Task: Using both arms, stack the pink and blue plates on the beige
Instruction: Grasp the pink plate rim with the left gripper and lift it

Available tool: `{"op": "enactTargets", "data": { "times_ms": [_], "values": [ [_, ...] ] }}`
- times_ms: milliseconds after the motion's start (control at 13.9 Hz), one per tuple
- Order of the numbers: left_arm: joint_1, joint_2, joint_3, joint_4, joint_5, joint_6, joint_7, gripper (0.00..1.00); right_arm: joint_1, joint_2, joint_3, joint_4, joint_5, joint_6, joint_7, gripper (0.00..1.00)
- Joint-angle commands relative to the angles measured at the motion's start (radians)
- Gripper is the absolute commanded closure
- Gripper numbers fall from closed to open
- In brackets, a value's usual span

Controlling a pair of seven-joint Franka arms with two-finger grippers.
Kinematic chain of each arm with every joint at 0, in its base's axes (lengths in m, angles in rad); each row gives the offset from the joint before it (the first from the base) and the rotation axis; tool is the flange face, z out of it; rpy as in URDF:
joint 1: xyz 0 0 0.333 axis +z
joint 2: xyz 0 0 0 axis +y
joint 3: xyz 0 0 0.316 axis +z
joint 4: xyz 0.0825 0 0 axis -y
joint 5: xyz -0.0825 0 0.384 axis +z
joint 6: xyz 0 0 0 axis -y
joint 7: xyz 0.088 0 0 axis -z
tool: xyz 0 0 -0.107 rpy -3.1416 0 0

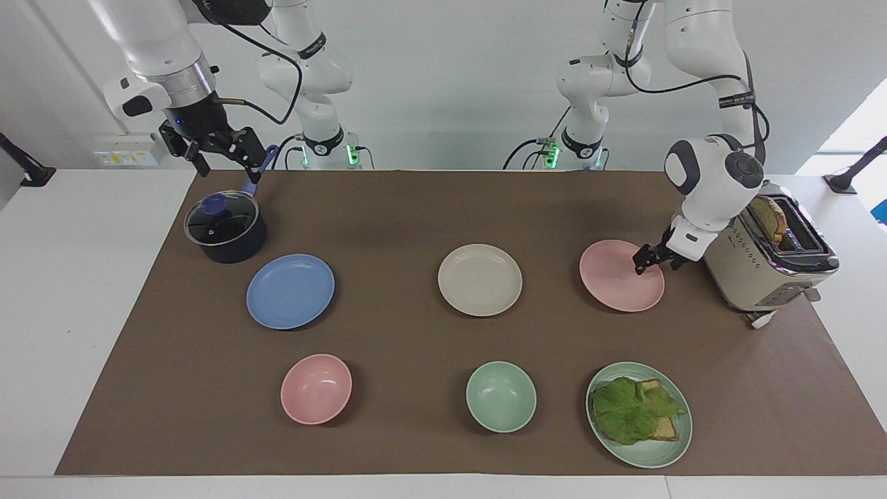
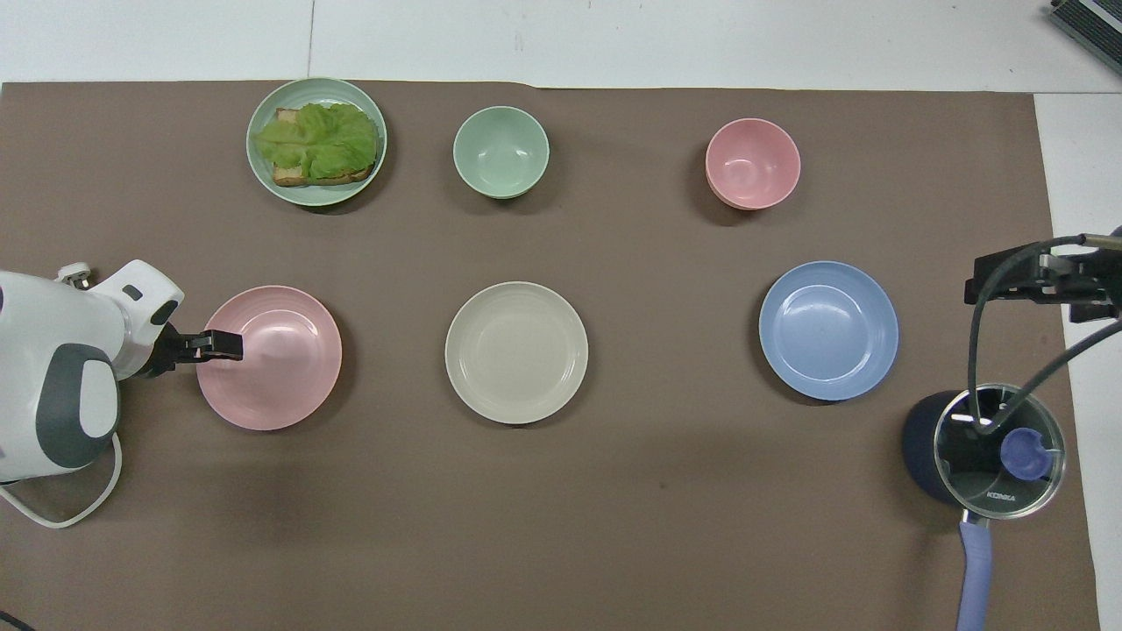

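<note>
The left pincer point(image 1: 643, 263) is hanging low at the pink plate point(image 1: 619, 277), its tips over the plate's rim on the side toward the toaster point(image 1: 762, 267); its fingers are standing apart, and whether they are touching the rim cannot be told. The pink plate is lying flat on the brown mat point(image 1: 416, 208) that is covering the tabletop point(image 1: 69, 277), toward the left arm's end, just beside the toaster with bread in its slots. The beige plate point(image 1: 479, 279) is sitting near the middle of the mat, well apart from the pink one, and the blue plate point(image 1: 290, 290) is lying toward the right arm's end — all three are resting in one row, none stacked. The right pincer point(image 1: 225, 158) is waiting up in the air near the dark lidded pot point(image 1: 225, 229), on the side away from its handle, its fingers spread and holding nothing. The pot is standing just beside the blue plate, nearer to the robots. Farther from the robots than the plates, a second row is lying on the mat: a pink bowl point(image 1: 316, 388), a green bowl point(image 1: 500, 396) and a green plate point(image 1: 665, 454) carrying lettuce and bread. In the overhead view the left pincer point(image 2: 219, 345) is reaching over the pink plate's edge from the toaster's side — the toaster itself is mostly hidden there under the white arm.
</note>
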Motion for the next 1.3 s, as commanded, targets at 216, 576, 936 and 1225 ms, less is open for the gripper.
{"op": "enactTargets", "data": {
  "times_ms": [216,576,936,1225],
  "values": [
    [0.031,0.029,-0.009,0.003,0.010,0.045,0.034,0.38,-0.013,-0.003,0.005,0.002,0.014,0.007,-0.022,0.00],
    [0.030,0.042,-0.009,0.059,0.010,-0.015,0.031,1.00,-0.013,-0.003,0.005,0.002,0.014,0.010,-0.021,0.00],
    [0.028,0.055,-0.012,0.219,0.004,-0.223,0.042,1.00,-0.012,-0.003,0.007,0.002,0.014,0.009,-0.025,0.00],
    [0.022,0.017,-0.020,0.311,-0.077,-0.355,0.037,1.00,-0.013,-0.003,0.005,0.002,0.014,0.009,-0.025,0.00]
  ]
}}
